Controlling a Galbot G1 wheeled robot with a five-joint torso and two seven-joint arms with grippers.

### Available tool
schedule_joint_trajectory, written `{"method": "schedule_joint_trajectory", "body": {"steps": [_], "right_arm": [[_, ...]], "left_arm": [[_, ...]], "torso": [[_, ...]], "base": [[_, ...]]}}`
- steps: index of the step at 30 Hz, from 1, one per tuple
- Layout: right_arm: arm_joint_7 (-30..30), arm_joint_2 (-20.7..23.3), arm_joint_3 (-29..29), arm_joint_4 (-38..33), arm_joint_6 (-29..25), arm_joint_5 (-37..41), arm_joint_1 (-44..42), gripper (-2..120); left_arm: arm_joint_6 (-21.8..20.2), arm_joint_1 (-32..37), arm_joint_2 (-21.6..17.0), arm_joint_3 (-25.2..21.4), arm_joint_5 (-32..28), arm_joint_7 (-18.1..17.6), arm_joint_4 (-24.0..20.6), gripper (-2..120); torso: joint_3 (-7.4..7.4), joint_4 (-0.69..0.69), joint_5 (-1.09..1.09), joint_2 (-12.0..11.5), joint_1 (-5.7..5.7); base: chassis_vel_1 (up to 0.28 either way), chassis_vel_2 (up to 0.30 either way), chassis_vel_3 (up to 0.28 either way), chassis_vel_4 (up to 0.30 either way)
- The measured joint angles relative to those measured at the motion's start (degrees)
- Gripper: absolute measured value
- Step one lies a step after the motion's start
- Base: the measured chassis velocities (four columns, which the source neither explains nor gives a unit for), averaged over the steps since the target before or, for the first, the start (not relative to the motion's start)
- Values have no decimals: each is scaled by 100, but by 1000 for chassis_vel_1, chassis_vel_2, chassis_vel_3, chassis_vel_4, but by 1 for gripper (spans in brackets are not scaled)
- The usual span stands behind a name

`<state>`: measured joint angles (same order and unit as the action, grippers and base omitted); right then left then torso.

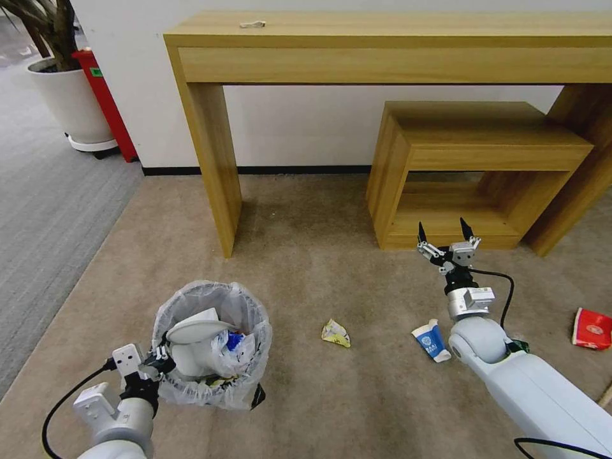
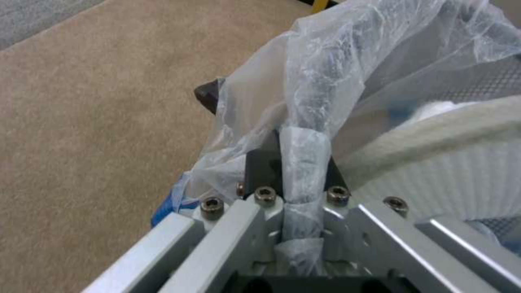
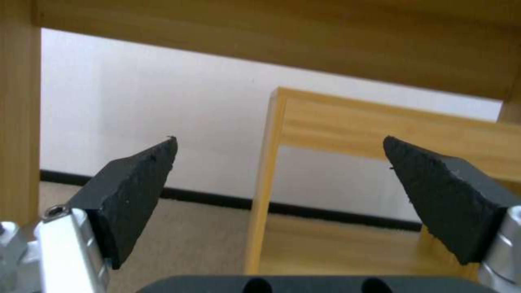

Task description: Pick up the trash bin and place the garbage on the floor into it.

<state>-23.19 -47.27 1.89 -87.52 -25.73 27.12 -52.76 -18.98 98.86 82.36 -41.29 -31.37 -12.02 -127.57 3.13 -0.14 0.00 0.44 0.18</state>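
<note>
The trash bin (image 1: 245, 382), black with a frilled clear liner, stands low at the front left of the beige floor (image 1: 306, 255). My left gripper (image 1: 159, 362) is shut on its near rim; the left wrist view shows the gripper (image 2: 300, 162) clamping rim and liner (image 2: 325, 73) together. A white slipper (image 1: 194, 338) and other litter lie inside the bin, the slipper (image 2: 450, 162) showing close up. On the floor lie garbage pieces: a yellow-white wrapper (image 1: 336, 333), a blue-white carton (image 1: 432, 341) and a red wrapper (image 1: 593, 328). My right gripper (image 1: 446, 237) hangs open and holds nothing, beyond the carton, its fingertips (image 3: 157, 162) wide apart.
A long wooden table (image 1: 382, 44) stands against the wall, with a low wooden bench (image 1: 472, 146) under it just beyond my right gripper. A potted plant (image 1: 70, 95) and a red object (image 1: 105, 102) stand at the far left on grey carpet (image 1: 44, 210).
</note>
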Motion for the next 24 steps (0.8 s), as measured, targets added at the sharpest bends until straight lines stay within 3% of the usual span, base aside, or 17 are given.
{"method": "schedule_joint_trajectory", "body": {"steps": [7, 17, 23, 24], "right_arm": [[-206, 130, -461, -174, 566, 700, 24, 99], [-412, 355, -1574, -354, 1668, 1866, 123, 100], [154, 680, -2146, -432, 2124, 2592, 202, 100], [515, 785, -2216, -477, 2267, 2791, 204, 100]], "left_arm": [[15, -3, -1, -7, -3, 2, 19, 0], [35, -95, 32, -3, -3, 10, 129, 0], [39, -218, 55, 62, -3, 12, 293, 0], [39, -269, 68, 81, -2, 13, 349, 0]], "torso": [[0, 0, 0, 0, 0], [0, 1, 2, 0, 0], [0, 0, 0, 0, 0], [0, 0, 0, 0, 0]], "base": [[-6, 6, 4, -7], [0, 0, 0, 0], [0, 0, 0, 0], [0, 0, 0, 0]]}}
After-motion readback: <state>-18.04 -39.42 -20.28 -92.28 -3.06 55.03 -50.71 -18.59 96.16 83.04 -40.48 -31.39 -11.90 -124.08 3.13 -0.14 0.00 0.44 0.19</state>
